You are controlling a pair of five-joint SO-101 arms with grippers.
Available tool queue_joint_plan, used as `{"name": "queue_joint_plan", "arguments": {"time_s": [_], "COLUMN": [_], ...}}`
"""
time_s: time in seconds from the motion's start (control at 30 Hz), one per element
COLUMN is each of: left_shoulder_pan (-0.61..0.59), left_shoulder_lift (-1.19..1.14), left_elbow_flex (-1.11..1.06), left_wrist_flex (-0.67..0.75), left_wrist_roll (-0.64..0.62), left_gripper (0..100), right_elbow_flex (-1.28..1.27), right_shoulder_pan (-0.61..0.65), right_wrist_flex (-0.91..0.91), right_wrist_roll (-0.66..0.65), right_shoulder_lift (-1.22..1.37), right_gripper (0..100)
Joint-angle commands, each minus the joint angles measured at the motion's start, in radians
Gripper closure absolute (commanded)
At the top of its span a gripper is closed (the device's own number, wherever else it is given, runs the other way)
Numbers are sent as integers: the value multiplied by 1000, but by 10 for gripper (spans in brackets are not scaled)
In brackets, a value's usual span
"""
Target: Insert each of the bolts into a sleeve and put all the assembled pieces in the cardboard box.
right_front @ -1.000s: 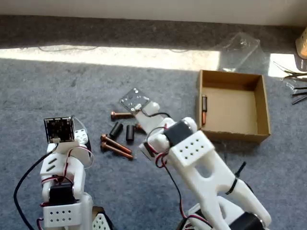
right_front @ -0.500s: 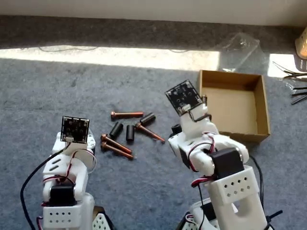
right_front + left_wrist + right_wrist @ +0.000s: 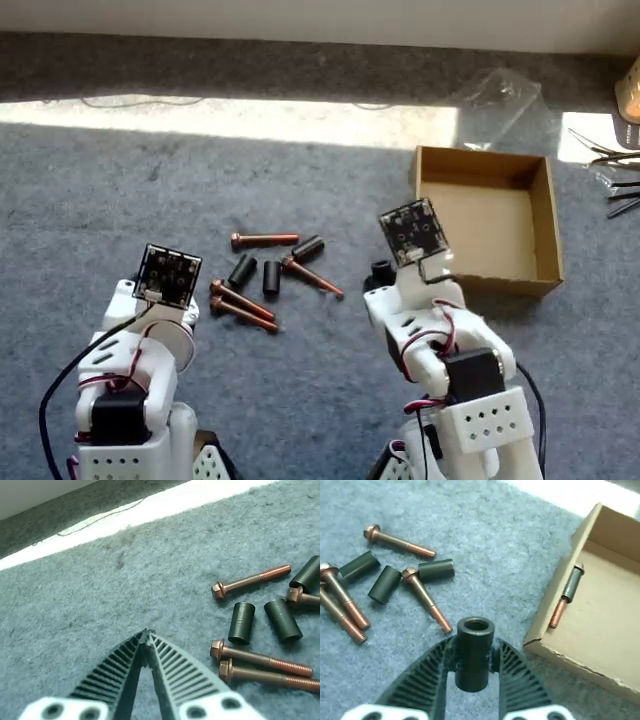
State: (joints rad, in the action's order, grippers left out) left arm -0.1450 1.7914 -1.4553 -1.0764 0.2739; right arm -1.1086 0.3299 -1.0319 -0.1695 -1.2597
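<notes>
Several copper bolts [image 3: 265, 239] and three black sleeves [image 3: 271, 277] lie loose on the grey carpet between the arms. My right gripper [image 3: 474, 647] is shut on a fourth black sleeve [image 3: 474, 655], held upright above the carpet between the pile and the cardboard box [image 3: 620, 645]. The same sleeve [image 3: 381, 272] shows in the high view, left of the box [image 3: 548, 215]. One bolt fitted with a sleeve [image 3: 567, 595] lies inside the box along its left wall. My left gripper [image 3: 146, 636] is shut on nothing, over bare carpet left of the bolts [image 3: 260, 657] and sleeves [image 3: 242, 622].
A clear plastic bag [image 3: 500, 100] lies behind the box. Dark tools [image 3: 615, 190] lie at the right edge. A sunlit strip [image 3: 230, 118] crosses the carpet at the back. Open carpet lies in front of the pile.
The right arm has drawn back from the pile toward the box side with a black sleeve in its gripper. The left arm has shifted a little to the right.
</notes>
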Motion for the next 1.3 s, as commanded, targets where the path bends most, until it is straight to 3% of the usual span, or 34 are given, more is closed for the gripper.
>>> {"name": "queue_joint_plan", "arguments": {"time_s": [0.0,0.47,0.63,0.9,1.1,1.27], "left_shoulder_pan": [28,274,294,309,358,340], "left_shoulder_lift": [-73,-963,-1179,-1446,-1659,-1805], "left_elbow_flex": [119,599,783,977,1098,1239], "left_wrist_flex": [-21,-34,-78,-86,-81,-91], "left_wrist_roll": [11,37,-143,-411,-764,-924], "left_gripper": [995,995,995,995,995,995], "right_elbow_flex": [-30,-209,-225,-272,-275,-277], "right_shoulder_pan": [-38,-61,-157,-162,-162,-162], "right_wrist_flex": [31,31,24,31,31,31], "right_wrist_roll": [44,35,35,35,31,31], "right_shoulder_lift": [-96,-380,-423,-427,-427,-427], "right_gripper": [994,994,994,994,994,994]}}
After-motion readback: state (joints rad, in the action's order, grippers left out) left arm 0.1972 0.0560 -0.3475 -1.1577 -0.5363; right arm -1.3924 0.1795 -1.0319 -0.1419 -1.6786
